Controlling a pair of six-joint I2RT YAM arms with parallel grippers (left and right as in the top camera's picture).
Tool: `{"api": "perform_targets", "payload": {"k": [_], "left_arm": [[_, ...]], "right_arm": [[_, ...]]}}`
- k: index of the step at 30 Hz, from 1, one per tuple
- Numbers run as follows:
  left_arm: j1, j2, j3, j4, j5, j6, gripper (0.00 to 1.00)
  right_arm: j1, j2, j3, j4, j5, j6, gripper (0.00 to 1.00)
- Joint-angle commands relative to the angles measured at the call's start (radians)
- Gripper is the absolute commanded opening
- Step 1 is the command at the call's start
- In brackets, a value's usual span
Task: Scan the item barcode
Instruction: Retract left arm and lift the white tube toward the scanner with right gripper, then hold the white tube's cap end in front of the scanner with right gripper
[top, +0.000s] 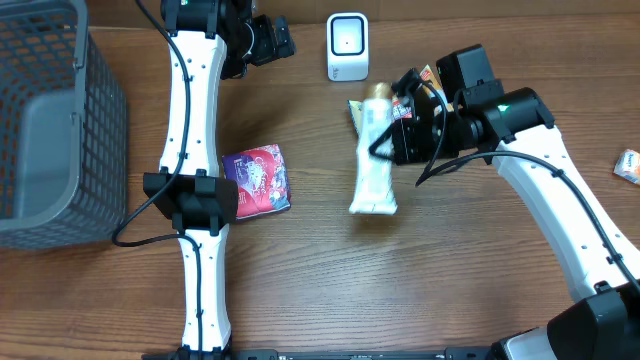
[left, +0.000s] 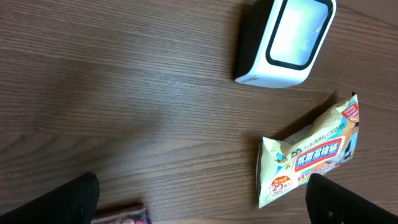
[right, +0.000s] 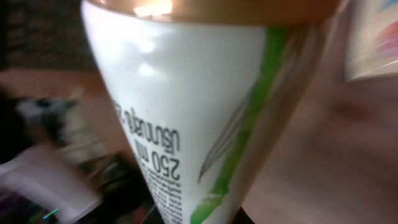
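Observation:
The item is a white tube (top: 372, 160) with a gold cap and a green stripe. My right gripper (top: 393, 135) is shut on it around its middle and holds it above the table, cap end toward the white scanner (top: 347, 47). The tube (right: 205, 106) fills the right wrist view, showing small printed text; no barcode is visible there. At the back, left of the scanner, my left gripper (top: 270, 40) stands open and holds nothing. Its dark fingertips (left: 74, 199) frame bare wood, with the scanner (left: 283, 40) ahead.
A yellow wipes packet (left: 308, 155) lies just in front of the scanner, partly under the held tube. A red snack packet (top: 256, 180) lies beside the left arm. A grey mesh basket (top: 50, 130) stands at the far left. A small packet (top: 628, 165) sits at the right edge.

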Motion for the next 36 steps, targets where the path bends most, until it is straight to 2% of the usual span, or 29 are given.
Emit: {"api": "perform_targets", "payload": {"k": [1,5,7,13,18,25,31,36], "left_arm": [[0.005,-0.006,0.021,-0.002,-0.016,0.013,1.0],[0.006,-0.006,0.021,-0.007,-0.055,0.013,1.0],[0.01,-0.006,0.021,-0.01,-0.071,0.013,1.0],[0.04,-0.006,0.021,-0.041,-0.094,0.012,1.0],[0.068,-0.006,0.021,-0.081,-0.122,0.012,1.0],[0.097,-0.006,0.021,-0.092,-0.183,0.01,1.0],[0.114,-0.006,0.021,-0.101,-0.183,0.008,1.0],[0.116,-0.006,0.021,-0.111,-0.188,0.008,1.0]], "right_arm": [[0.015,0.001,0.035,0.119,0.409,0.013,0.04],[0.024,0.066,0.035,0.299,0.629,0.005,0.04],[0.024,0.113,0.035,0.383,0.693,-0.048,0.04],[0.025,0.251,0.035,0.637,0.913,-0.233,0.04],[0.051,0.298,0.035,0.843,1.065,-0.452,0.04],[0.105,0.359,0.035,1.11,1.089,-0.71,0.04],[0.124,0.505,0.035,1.456,1.136,-1.002,0.04],[0.128,0.631,0.038,1.673,1.148,-1.249,0.04]]}}
